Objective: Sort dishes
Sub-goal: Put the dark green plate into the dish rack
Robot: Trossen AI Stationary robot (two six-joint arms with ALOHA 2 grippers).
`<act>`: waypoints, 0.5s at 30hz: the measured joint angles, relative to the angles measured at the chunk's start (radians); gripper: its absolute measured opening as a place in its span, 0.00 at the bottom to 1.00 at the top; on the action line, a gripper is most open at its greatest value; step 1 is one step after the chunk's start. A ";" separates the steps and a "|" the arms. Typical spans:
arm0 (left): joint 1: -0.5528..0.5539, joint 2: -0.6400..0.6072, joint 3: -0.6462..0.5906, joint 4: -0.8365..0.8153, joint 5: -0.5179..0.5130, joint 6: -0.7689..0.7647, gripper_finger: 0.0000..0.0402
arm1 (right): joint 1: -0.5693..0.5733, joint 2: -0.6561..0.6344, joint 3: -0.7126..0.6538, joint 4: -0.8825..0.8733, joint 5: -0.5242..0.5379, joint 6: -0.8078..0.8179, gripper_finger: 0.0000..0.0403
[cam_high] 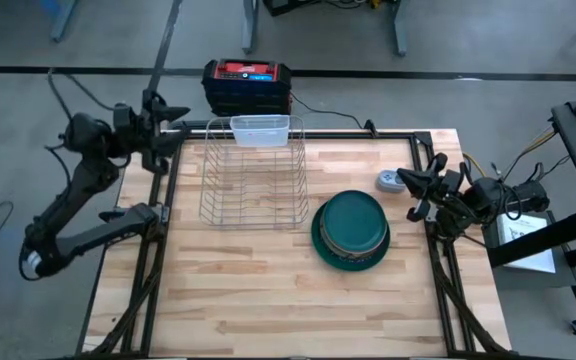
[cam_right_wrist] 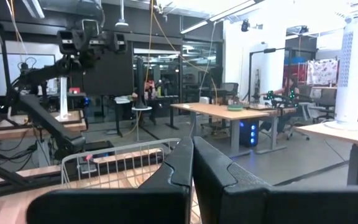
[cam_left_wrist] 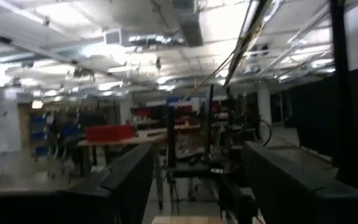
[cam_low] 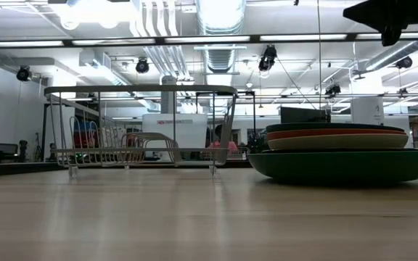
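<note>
The dishes (cam_high: pixel 351 228) stand in one stack on the table's right half. In the low view the stack (cam_low: pixel 339 148) shows a large dark green plate at the bottom, then a white one, an orange one and a dark teal one on top. My left gripper (cam_high: pixel 168 125) hovers open over the table's far left corner, nothing between its fingers (cam_left_wrist: pixel 129 177). My right gripper (cam_high: pixel 418 187) hangs shut above the table's right edge, just right of the stack, its fingers (cam_right_wrist: pixel 182 165) together and holding nothing.
A silver wire rack (cam_high: pixel 253 172) with a clear tub at its far end stands left of the stack. A small grey round device (cam_high: pixel 388 180) lies between the stack and my right gripper. A red-and-black box (cam_high: pixel 246 85) sits beyond the far edge.
</note>
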State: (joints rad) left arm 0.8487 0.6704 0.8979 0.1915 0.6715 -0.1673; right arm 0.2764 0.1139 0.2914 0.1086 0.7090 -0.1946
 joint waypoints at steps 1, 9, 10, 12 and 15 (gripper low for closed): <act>-0.025 0.016 0.029 -0.051 -0.029 0.025 0.58 | 0.000 0.000 0.001 0.000 0.000 0.001 0.00; -0.226 0.088 0.122 -0.208 -0.152 0.124 0.58 | 0.000 0.000 0.013 0.000 0.000 0.001 0.00; -0.255 0.096 0.121 -0.208 -0.159 0.124 0.58 | 0.000 0.000 0.016 0.001 -0.001 0.001 0.00; -0.323 0.116 0.117 -0.208 -0.201 0.124 0.58 | 0.000 0.000 0.019 0.001 -0.001 0.001 0.00; -0.445 0.169 0.116 -0.178 -0.302 0.129 0.58 | 0.000 0.000 0.034 0.001 -0.001 0.017 0.00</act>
State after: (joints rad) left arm 0.4035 0.8395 1.0135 0.0138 0.3693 -0.0379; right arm 0.2764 0.1139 0.3252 0.1100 0.7076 -0.1779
